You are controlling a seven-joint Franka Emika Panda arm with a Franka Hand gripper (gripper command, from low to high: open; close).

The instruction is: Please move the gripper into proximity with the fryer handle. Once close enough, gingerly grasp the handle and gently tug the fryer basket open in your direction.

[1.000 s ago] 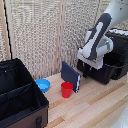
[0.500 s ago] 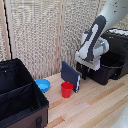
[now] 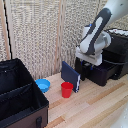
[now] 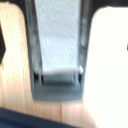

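Soft, even indoor light; both views were blurry.

The exterior view was evenly lit but low in sharpness, the fryer (image 3: 107, 60) swallowing detail in its black. The wrist view was heavily out of focus, with a washed-out pale patch on one side.

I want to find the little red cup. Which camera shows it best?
The exterior view. The red cup stands whole on the wooden table, beside a dark blue board and near a blue bowl. The wrist view is a blurry close-up and shows no cup.

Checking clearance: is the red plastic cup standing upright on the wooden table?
Yes, the red plastic cup stands upright, open mouth up, on the wooden table.
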